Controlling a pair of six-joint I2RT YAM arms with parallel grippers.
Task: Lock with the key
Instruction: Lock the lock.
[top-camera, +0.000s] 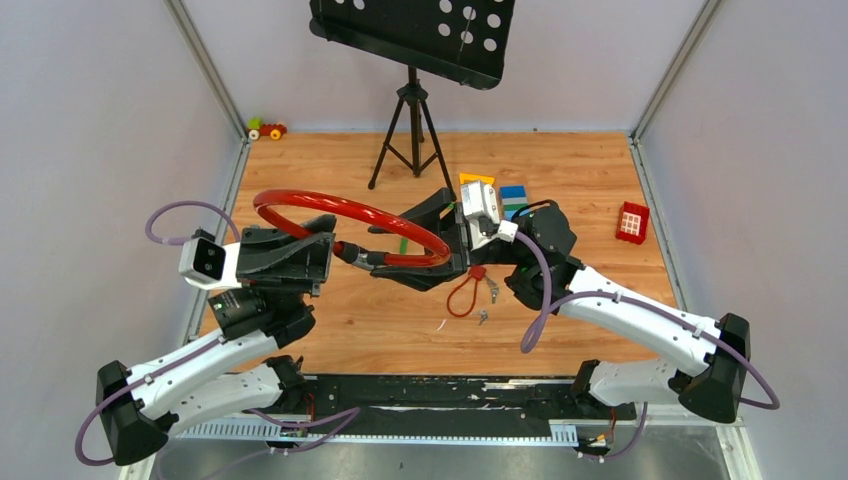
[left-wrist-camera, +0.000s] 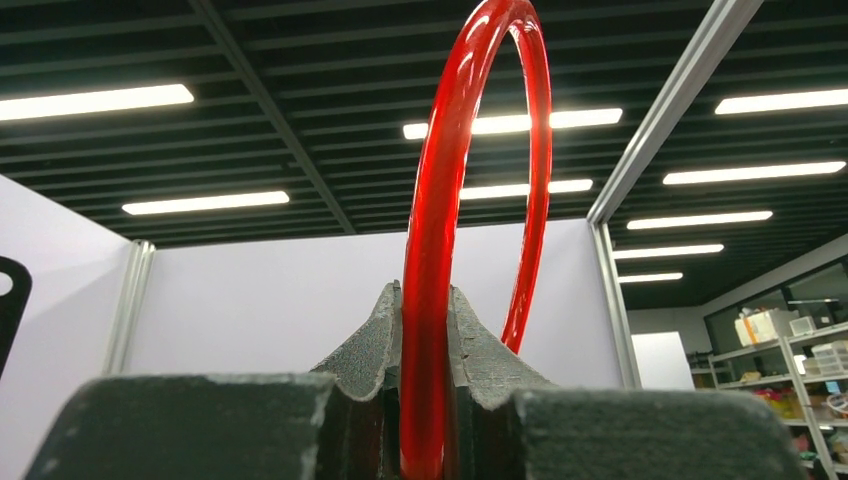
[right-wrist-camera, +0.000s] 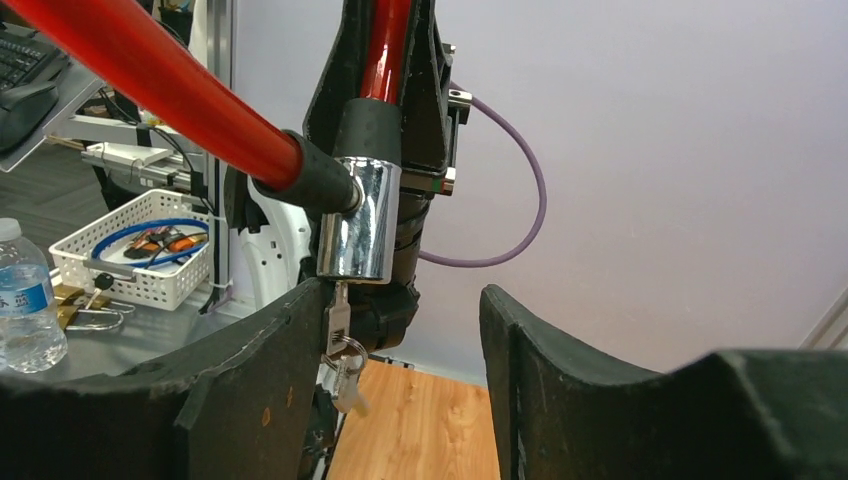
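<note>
A thick red cable lock (top-camera: 340, 212) is held up in a loop above the wooden table. My left gripper (top-camera: 325, 246) is shut on the cable (left-wrist-camera: 428, 330), which is pinched between its pads. In the right wrist view the cable's dark plugs meet at a chrome lock barrel (right-wrist-camera: 360, 220). The small silvery key (right-wrist-camera: 338, 316) sticks out of the barrel's underside, with a ring and a second key (right-wrist-camera: 350, 378) hanging from it. My right gripper (right-wrist-camera: 402, 305) is open; the key sits just inside its left finger (right-wrist-camera: 270, 370). In the top view the right gripper (top-camera: 398, 247) straddles the loop's right end.
A thin red loop (top-camera: 461, 297) with a small red padlock (top-camera: 478, 271) and loose keys (top-camera: 488, 292) lies on the table under the right wrist. A music stand tripod (top-camera: 410, 130), coloured blocks (top-camera: 512, 196) and a red brick (top-camera: 632, 221) stand further back.
</note>
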